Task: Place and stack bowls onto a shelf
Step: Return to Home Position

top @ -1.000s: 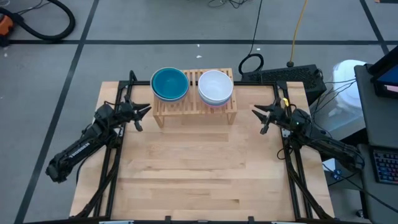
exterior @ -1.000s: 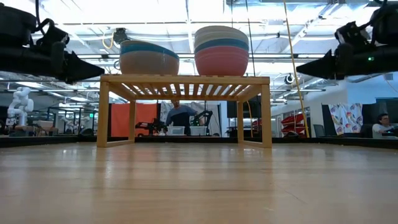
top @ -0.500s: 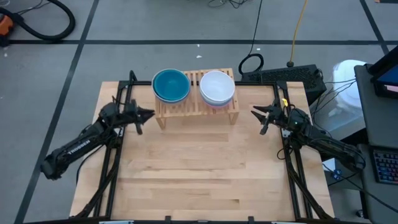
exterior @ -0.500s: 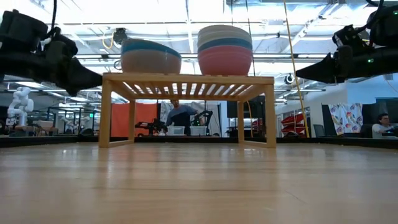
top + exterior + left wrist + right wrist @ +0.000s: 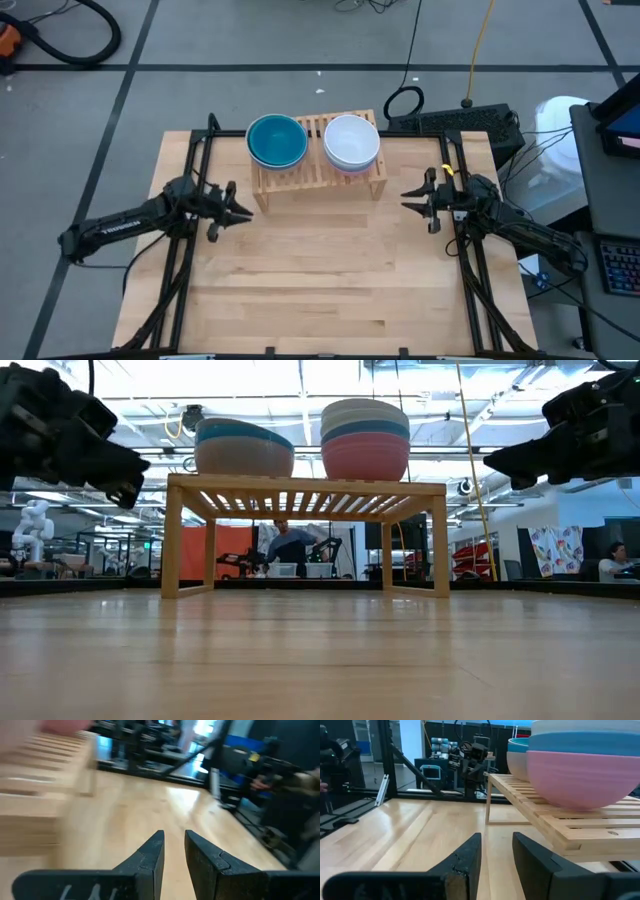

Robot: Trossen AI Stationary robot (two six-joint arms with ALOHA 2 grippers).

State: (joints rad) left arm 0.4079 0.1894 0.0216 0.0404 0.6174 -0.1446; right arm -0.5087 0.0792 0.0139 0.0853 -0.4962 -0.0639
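From above, the wooden shelf (image 5: 315, 177) sits at the far end of the table (image 5: 320, 280), in the middle. Two piles of bowls are on top of it, side by side. The left pile (image 5: 277, 139) has a teal bowl on top. The right pile (image 5: 351, 140) has a white bowl on top. The left gripper (image 5: 243, 209) is near the shelf's left front corner but not touching it. The right gripper (image 5: 407, 196) is off to the right of the shelf, also not touching it. Both point in toward the middle of the table.

From table height, the left pile (image 5: 244, 450) shows a teal bowl over a beige one. The right pile (image 5: 365, 440) is taller, with a pink bowl at the bottom, a blue one above it and pale ones on top. The left gripper (image 5: 128, 472) and the right gripper (image 5: 497, 460) hang up in the air on each side of the shelf (image 5: 305, 486). A person (image 5: 290, 546) is far behind the shelf.

In the left wrist view, the left gripper's fingers (image 5: 152, 857) are a little way apart and hold nothing. The shelf is a blur to one side.

In the right wrist view, the right gripper's fingers (image 5: 470, 855) are also a little way apart and hold nothing. The pink bowl (image 5: 580, 775) sits on the slats close by.
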